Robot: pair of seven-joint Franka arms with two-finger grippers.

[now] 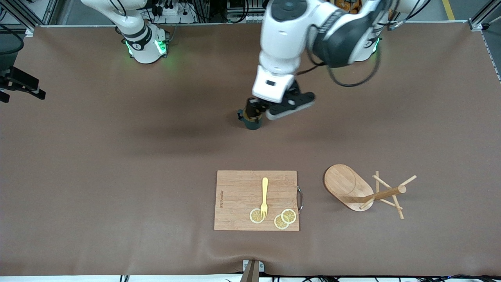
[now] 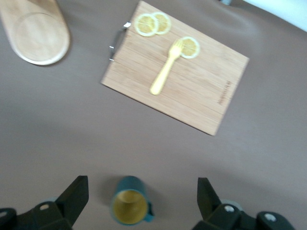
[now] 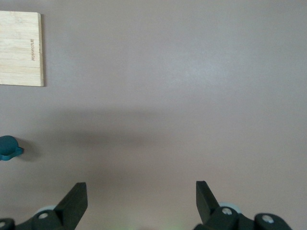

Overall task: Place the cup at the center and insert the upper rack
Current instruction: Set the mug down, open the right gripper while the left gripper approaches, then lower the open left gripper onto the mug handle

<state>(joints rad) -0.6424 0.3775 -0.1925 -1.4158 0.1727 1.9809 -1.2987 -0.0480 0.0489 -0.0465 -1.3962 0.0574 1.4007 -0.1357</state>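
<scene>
The dark teal cup [image 1: 252, 120] stands upright on the brown table near the middle, farther from the front camera than the cutting board. My left gripper [image 1: 255, 112] hangs over it, open. In the left wrist view the cup [image 2: 130, 206] shows its yellowish inside between the spread fingers of my left gripper [image 2: 142, 188], touching neither. The bamboo mug tree [image 1: 385, 194] stands upright toward the left arm's end; its oval base [image 2: 36, 36] also shows in the left wrist view. My right gripper [image 3: 141, 191] is open and empty over bare table, waiting; the cup [image 3: 8, 147] shows at that view's edge.
A bamboo cutting board [image 1: 238, 196] lies nearer the front camera than the cup, with a yellow fork [image 1: 264, 196] and lemon slices [image 1: 285, 218] on it. It also shows in the left wrist view [image 2: 201, 100] and the right wrist view [image 3: 19, 48].
</scene>
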